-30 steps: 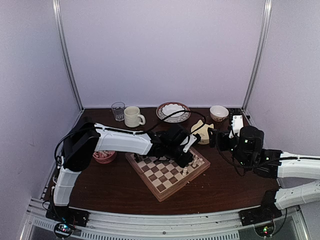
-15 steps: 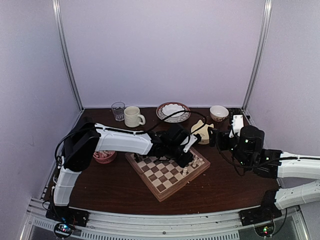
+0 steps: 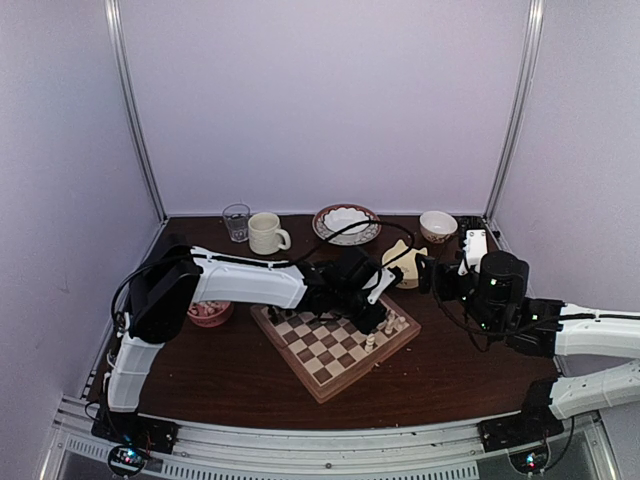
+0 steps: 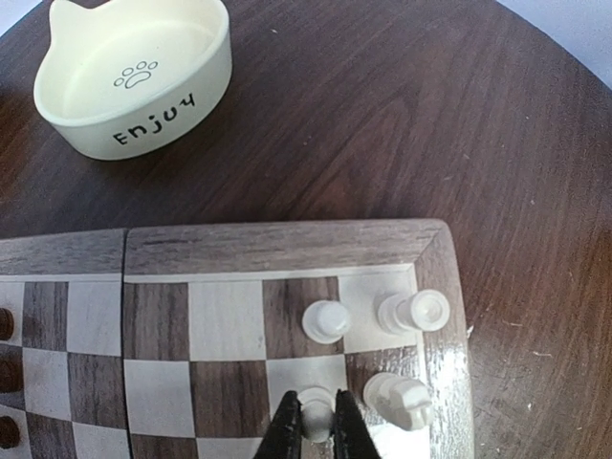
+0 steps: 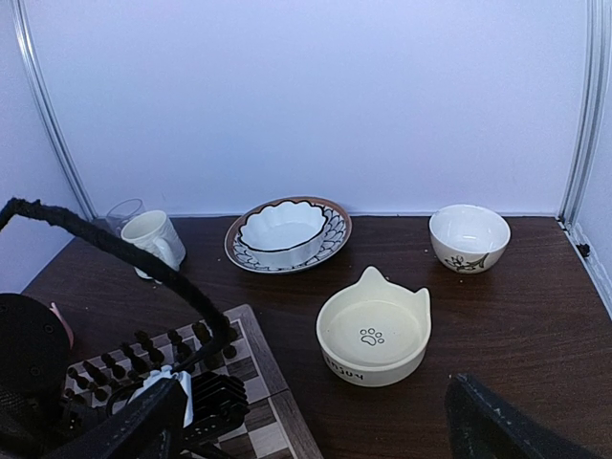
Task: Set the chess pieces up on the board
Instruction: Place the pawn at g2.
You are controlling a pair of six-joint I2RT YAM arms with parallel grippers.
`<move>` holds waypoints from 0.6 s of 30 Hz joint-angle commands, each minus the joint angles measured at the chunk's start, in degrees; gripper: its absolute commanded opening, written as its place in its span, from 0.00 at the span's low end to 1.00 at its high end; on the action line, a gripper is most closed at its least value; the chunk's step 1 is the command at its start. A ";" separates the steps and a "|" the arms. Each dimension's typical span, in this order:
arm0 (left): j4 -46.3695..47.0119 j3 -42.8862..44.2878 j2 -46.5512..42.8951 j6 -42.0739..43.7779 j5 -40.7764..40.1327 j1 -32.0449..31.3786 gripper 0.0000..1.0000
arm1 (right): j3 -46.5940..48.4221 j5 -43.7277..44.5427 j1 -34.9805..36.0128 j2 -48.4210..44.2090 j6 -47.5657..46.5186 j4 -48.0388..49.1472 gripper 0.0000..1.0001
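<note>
1. Chess pieces (image 4: pixel 327 320) in cream are gathered at the lower right of the left wrist view. They occupy the corner squares of the board (image 4: pixel 287 247). Three stand free there: two in the row along the rim and one in the row behind.
2. At the bottom centre of that view, the left gripper (image 4: pixel 316 428) has its thin dark fingers drawn almost together. They pinch one cream piece (image 4: pixel 316 419) from either side. Its base shows just beyond the fingertips, but I cannot tell whether it rests on its square.
3. The grip is narrow and comes from above, which probably keeps the fingers clear of the close neighbours. The piece hangs over the second row beside another cream piece, so this looks like the placing step.
4. The right gripper (image 5: pixel 316 435) has its jaws spread wide with nothing between them. It hovers over the table (image 5: pixel 535 316) at the right of the overhead view, apart from the board, seemingly parked out of the working arm's way.
5. A cat-eared bowl (image 4: pixel 134 76) sits at the upper left, apart from the board's rim. Dark pieces (image 4: pixel 5 325) show at the left edge. With so few cream pieces standing, setup seems far from complete.
</note>
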 commanded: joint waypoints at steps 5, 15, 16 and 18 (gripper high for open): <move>-0.62 1.69 1.32 0.94 -0.94 0.39 0.03 | -0.91 0.51 -0.27 0.09 -0.10 0.91 0.97; -1.75 3.06 1.31 0.90 -0.01 0.44 0.19 | -0.93 0.47 -0.28 0.04 -0.27 0.86 0.97; -1.94 3.37 1.33 0.97 0.36 0.39 0.19 | -0.90 0.47 -0.27 0.07 -0.27 0.87 0.97; -2.53 3.95 1.25 1.00 0.99 0.42 0.22 | -0.86 0.44 -0.27 0.10 -0.27 0.88 0.97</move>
